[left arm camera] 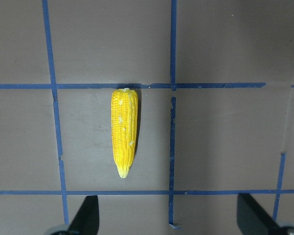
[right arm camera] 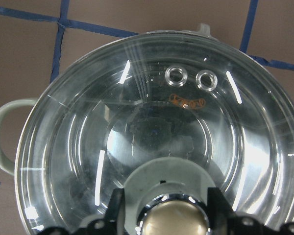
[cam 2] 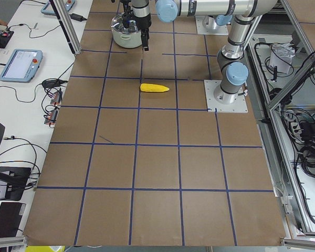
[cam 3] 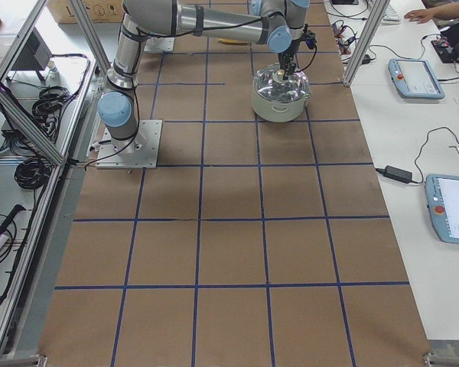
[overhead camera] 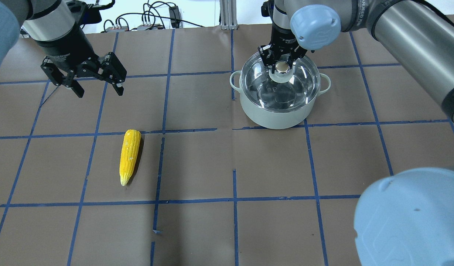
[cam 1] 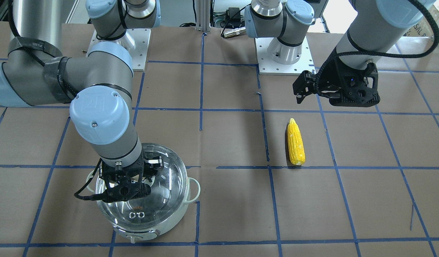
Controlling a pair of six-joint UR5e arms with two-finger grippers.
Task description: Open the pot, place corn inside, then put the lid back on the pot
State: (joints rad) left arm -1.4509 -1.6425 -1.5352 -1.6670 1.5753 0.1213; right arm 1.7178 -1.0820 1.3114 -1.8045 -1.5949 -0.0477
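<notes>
The pot (overhead camera: 278,119) stands on the table with the glass lid (overhead camera: 299,88) sitting on it. My right gripper (overhead camera: 282,62) is lowered over the lid, its fingers on either side of the metallic knob (overhead camera: 282,67), closing. In the right wrist view the knob (right arm camera: 174,218) sits between the fingers (right arm camera: 116,210) with a gap on the left. The corn (overhead camera: 129,157) lies on the table, also visible in the left wrist view (left arm camera: 124,132). My left gripper (overhead camera: 100,92) hangs open and empty above the table, beyond the corn's thick end.
Brown paper with blue tape lines (overhead camera: 234,129) covers the table. The two arm base plates (cam 1: 285,53) stand at the robot's side. Side tables with tablets (cam 3: 415,76) and cables flank the table's far edge.
</notes>
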